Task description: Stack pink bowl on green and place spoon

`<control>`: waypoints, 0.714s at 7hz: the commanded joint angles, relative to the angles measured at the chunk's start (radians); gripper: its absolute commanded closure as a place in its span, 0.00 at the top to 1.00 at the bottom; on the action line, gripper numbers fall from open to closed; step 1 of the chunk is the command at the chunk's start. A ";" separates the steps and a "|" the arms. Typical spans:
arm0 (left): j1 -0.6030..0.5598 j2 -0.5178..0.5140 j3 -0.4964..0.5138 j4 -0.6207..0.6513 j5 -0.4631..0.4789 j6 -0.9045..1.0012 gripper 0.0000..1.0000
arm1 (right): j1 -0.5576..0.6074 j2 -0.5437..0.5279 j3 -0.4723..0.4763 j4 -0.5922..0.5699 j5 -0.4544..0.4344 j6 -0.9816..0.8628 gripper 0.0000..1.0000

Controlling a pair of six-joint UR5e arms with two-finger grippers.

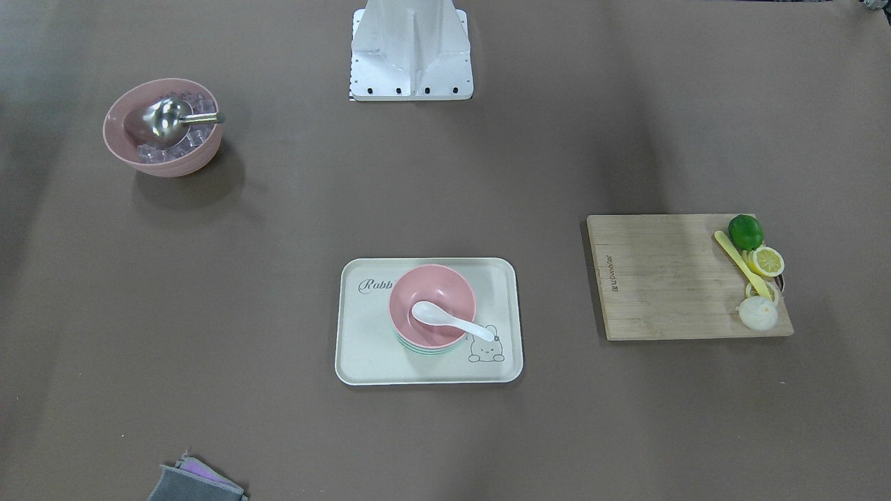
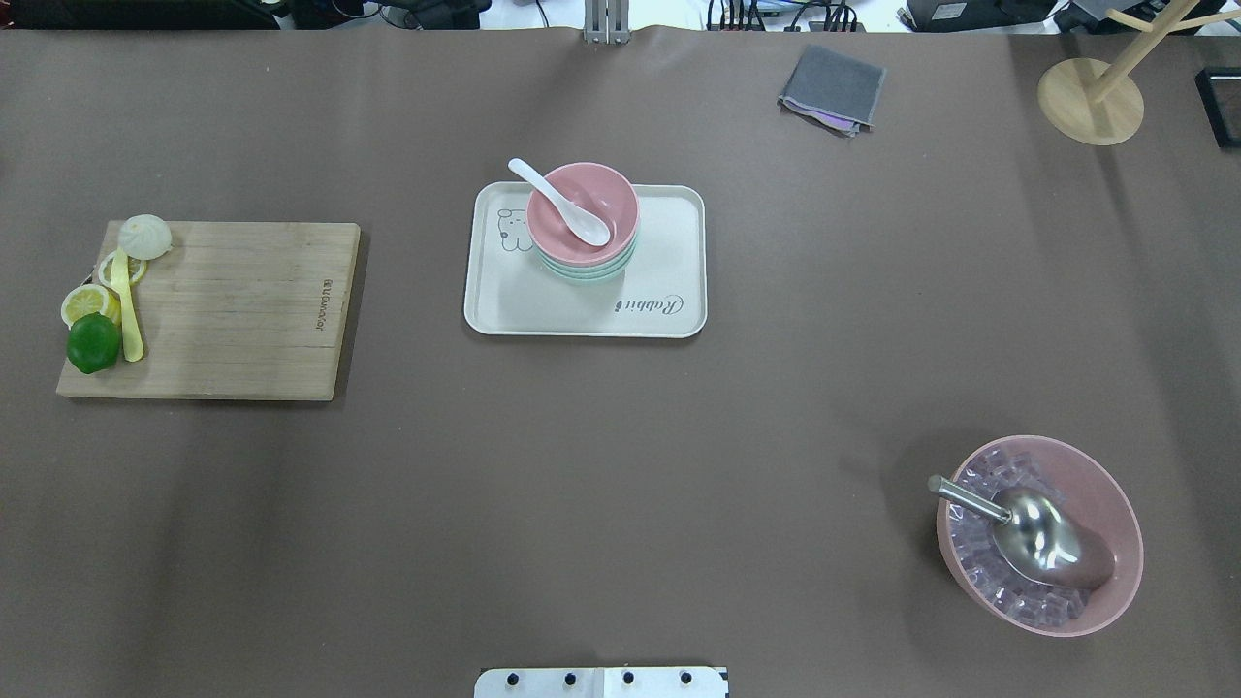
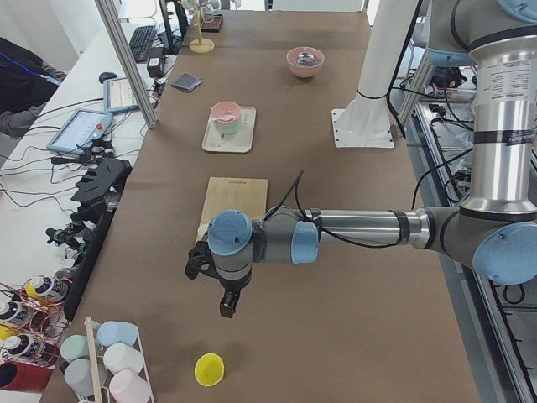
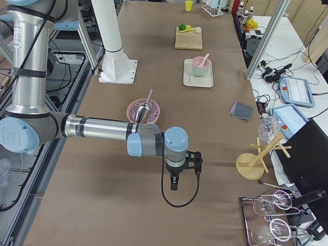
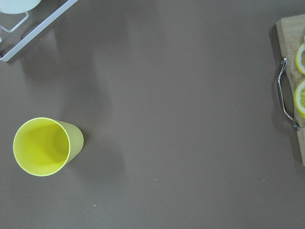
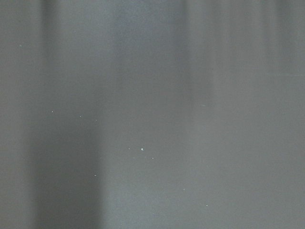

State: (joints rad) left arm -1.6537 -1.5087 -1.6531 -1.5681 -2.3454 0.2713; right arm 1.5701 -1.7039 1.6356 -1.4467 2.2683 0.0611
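A pink bowl [image 1: 445, 289] sits stacked on a green bowl [image 1: 423, 350] on a cream rabbit tray [image 1: 362, 348] at mid-table. A white spoon [image 1: 445, 319] lies in the pink bowl, its handle over the rim. The stack also shows in the overhead view, with the pink bowl [image 2: 606, 194], the spoon [image 2: 562, 204] and the tray [image 2: 582, 310]. My left gripper [image 3: 226, 306] hangs over the table's left end, far from the tray. My right gripper [image 4: 174, 184] hangs over the right end. Both show only in side views, so I cannot tell whether they are open or shut.
A larger pink bowl of ice with a metal scoop [image 2: 1039, 533] stands on my right. A wooden cutting board [image 2: 233, 310] with a lime, lemon slices and a yellow knife lies on my left. A grey cloth [image 2: 832, 89] and a yellow cup [image 5: 45, 145] lie further out.
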 commanded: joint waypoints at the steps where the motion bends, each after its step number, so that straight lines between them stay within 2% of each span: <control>1: 0.000 0.025 -0.036 -0.003 -0.002 0.000 0.98 | -0.001 -0.013 -0.005 0.000 0.008 0.000 1.00; 5: 0.000 0.035 -0.040 0.000 0.000 0.000 0.98 | -0.001 -0.039 -0.002 0.002 0.008 -0.003 1.00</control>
State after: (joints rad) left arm -1.6536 -1.4753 -1.6923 -1.5687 -2.3455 0.2710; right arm 1.5693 -1.7314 1.6310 -1.4456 2.2757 0.0580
